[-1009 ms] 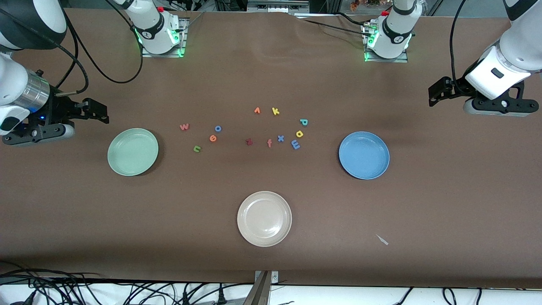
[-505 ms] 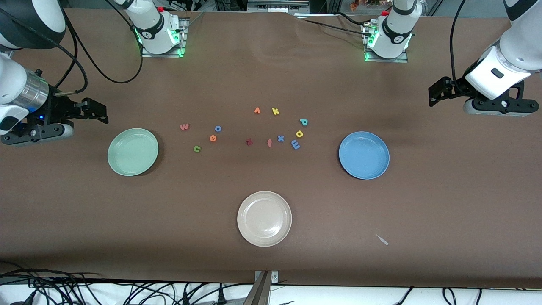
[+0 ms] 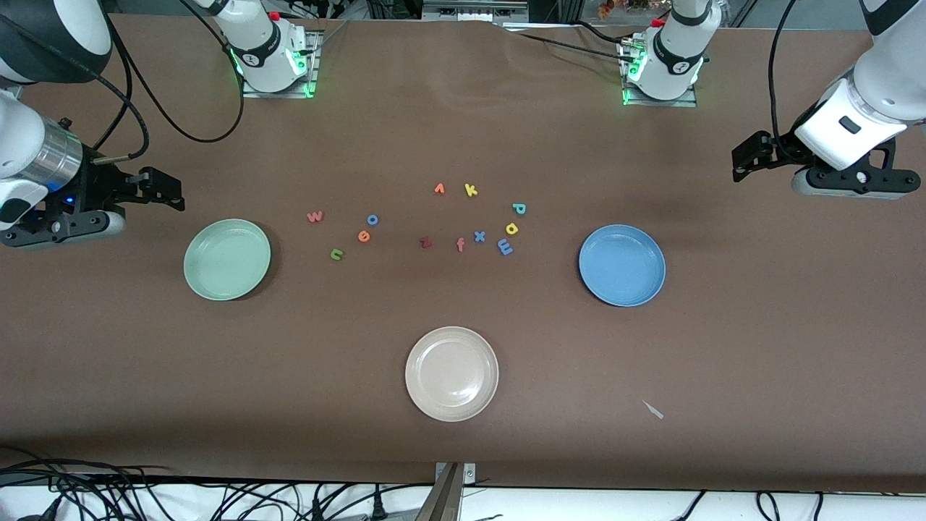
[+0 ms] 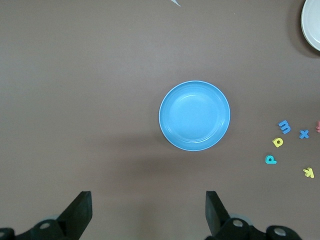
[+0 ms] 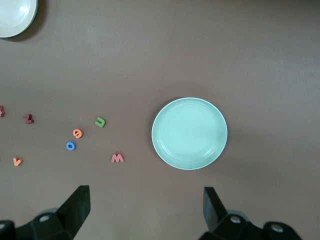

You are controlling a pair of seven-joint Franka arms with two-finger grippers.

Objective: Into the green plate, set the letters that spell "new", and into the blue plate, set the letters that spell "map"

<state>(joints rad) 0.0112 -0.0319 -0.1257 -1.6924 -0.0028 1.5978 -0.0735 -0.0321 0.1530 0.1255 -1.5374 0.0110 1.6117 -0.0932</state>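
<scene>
Nothing moved; three plates, twelve letters, grippers open.

Cut-off edges and hard-to-read letters

The beige-white plate point(image 4: 313, 25) is cropped at the upper right of the left wrist view and again at the upper left of the right wrist view; a reddish letter point(image 4: 318, 126) is sliced by the left wrist view's right edge and cannot be read, another red letter point(image 5: 1, 111) is clipped at the right wrist view's left edge, and both arms run out of the front view's side edges
</scene>
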